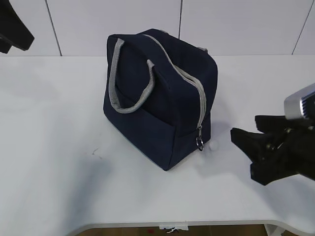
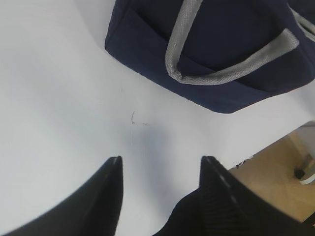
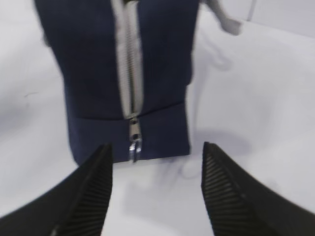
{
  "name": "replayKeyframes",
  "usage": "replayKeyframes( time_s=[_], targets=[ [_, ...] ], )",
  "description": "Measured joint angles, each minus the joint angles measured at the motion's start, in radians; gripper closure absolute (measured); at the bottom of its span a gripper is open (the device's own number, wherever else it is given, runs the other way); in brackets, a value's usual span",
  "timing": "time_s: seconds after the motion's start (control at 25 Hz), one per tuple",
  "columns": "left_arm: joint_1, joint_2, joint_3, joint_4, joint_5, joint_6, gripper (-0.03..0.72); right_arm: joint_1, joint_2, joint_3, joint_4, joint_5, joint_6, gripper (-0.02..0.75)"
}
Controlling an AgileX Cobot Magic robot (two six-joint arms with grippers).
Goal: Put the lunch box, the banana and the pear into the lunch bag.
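Observation:
The navy-blue lunch bag point(image 1: 147, 108) stands upright in the middle of the white table, with its grey handles hanging down its side. Its grey zipper looks shut, and the ring pull point(image 1: 200, 141) hangs low on the end facing right. My right gripper point(image 1: 242, 150) is open and empty just right of that end. In the right wrist view it point(image 3: 156, 147) faces the pull point(image 3: 134, 142) on the bag point(image 3: 88, 64). My left gripper point(image 2: 161, 160) is open and empty above bare table, short of the bag point(image 2: 221, 59). The lunch box, banana and pear are out of view.
The left arm point(image 1: 12, 29) shows at the top left corner of the exterior view. The table's front edge point(image 1: 197, 223) runs along the bottom. In the left wrist view the table edge point(image 2: 266, 147) and the floor beyond show at the right. A white wall stands behind.

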State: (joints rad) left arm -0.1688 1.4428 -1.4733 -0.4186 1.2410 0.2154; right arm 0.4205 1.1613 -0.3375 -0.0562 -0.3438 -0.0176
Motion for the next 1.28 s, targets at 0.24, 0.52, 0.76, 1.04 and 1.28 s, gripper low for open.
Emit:
replayKeyframes(
  time_s=[0.24, 0.52, 0.76, 1.04, 1.28],
  targets=[
    [0.0, 0.001, 0.0, 0.0, 0.0, 0.0, 0.307, 0.0, 0.14, 0.008, -0.135, -0.068, 0.136, 0.321],
    [0.0, 0.001, 0.0, 0.0, 0.0, 0.0, 0.307, 0.0, 0.306, 0.008, -0.165, -0.242, 0.144, 0.326],
    [0.0, 0.001, 0.0, 0.0, 0.0, 0.0, 0.309, 0.0, 0.46, 0.002, -0.167, -0.395, 0.147, 0.327],
    [0.0, 0.001, 0.0, 0.0, 0.0, 0.0, 0.326, 0.0, 0.565, -0.02, -0.165, -0.49, 0.147, 0.327],
    [0.0, 0.001, 0.0, 0.0, 0.0, 0.0, 0.327, 0.0, 0.616, -0.058, -0.126, -0.522, 0.147, 0.328]
  ],
)
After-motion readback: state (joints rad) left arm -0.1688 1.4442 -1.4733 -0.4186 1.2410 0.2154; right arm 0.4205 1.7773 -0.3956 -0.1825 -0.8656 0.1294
